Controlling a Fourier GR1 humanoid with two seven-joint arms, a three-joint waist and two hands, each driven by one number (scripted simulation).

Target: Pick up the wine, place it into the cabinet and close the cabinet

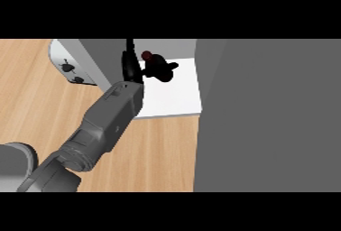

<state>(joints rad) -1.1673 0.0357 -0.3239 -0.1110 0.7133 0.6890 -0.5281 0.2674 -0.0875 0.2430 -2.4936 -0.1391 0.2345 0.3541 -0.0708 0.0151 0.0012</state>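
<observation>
Grey forearm (110,119), black robot hand (131,67)

Light wooden counter (40,113) — toaster (68,63) at far left, white cabinet shelf (177,97) alongside

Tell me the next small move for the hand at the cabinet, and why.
Probably ease the wine down and open the left hand. Its fingers look curled round the dark red bottle, which is already inside the cabinet, over the white floor; whether it touches cannot be seen. The grey door at the right stands open, so closing comes afterwards.
</observation>
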